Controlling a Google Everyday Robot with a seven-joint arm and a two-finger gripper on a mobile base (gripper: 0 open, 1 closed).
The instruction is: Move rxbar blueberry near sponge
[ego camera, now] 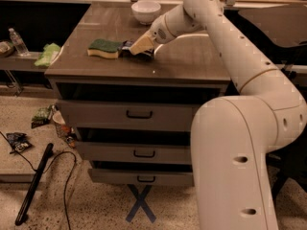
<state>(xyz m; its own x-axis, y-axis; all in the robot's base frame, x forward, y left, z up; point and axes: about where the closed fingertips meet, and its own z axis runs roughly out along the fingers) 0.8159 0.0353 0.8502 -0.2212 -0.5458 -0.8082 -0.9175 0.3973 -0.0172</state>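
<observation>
The sponge [104,48], yellow with a dark green top, lies on the left part of the wooden cabinet top [192,61]. The rxbar blueberry [127,46], a small dark blue bar, sits low at the table surface just right of the sponge, almost touching it. My gripper [138,48] reaches in from the right with its tan fingers opening at the bar, and partly covers it.
A white bowl [146,9] stands at the back of the top. A light green cloth [48,54] and a water bottle [18,41] sit on a lower shelf to the left. Drawers [139,114] are below; litter and a black cable [38,176] lie on the floor.
</observation>
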